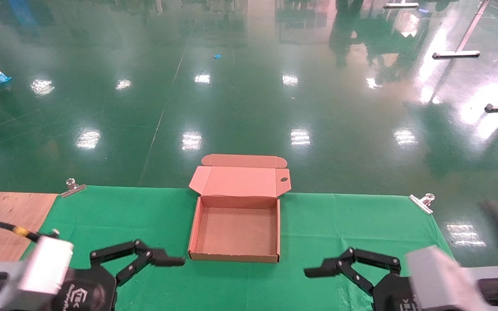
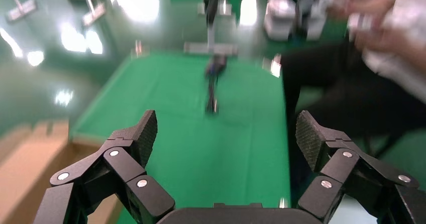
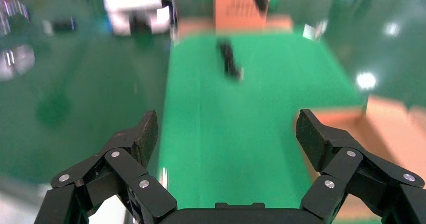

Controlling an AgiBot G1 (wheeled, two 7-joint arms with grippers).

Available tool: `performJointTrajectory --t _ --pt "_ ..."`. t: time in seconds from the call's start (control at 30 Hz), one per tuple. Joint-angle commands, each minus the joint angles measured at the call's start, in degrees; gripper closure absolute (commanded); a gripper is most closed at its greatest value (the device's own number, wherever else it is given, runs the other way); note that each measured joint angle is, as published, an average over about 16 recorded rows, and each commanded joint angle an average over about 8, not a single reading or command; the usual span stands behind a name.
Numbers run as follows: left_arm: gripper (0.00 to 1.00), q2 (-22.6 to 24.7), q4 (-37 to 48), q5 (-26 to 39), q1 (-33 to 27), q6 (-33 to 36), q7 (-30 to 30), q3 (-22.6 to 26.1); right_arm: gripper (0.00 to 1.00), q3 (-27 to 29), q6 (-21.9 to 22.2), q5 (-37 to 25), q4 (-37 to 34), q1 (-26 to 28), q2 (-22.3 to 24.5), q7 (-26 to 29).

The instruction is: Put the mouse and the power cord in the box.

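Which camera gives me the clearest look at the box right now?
The head view: the box sits open and empty on the green cloth, lid folded back, between the left gripper and right gripper. Each wrist view catches only a blurred brown edge of it beside open fingers.

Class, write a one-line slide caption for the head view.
Open, empty box on green cloth, left claw and right claw open either side.

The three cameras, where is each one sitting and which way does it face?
Head view: from the robot's head, down at the open, empty box on the green cloth; both grippers show, left gripper and right gripper.
Left wrist view: behind the left gripper, across the cloth.
Right wrist view: behind the right gripper, box beside it.
Shared: all see the cloth and the box.
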Motion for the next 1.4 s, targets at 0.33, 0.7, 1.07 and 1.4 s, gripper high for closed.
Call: performJointTrajectory --t 0.33,0.7,1.07,1.4 --pt "0.0 2.0 8.3 23.4 -7.8 -1.1 7.4 8.9 0.0 -13.1 -1.3 -26.3 0.5 10.6 -3.6 -0.7" --pt "0.0 8.4 23.4 42.9 -13.7 -9.0 16.9 16.1 0.0 -19.9 2.1 -37.9 -14.6 12.8 -9.5 -10.4" --pt "0.0 14.7 39.7 51.7 -18.4 -17.5 25.6 19.8 0.0 -22.9 8.0 -44.0 -36.0 16.5 -17.0 -24.9" --pt "0.0 16.2 50.8 53.2 -21.1 -21.6 31.4 20.2 0.0 -24.7 13.8 -47.5 -48.9 18.4 -23.6 -32.9"
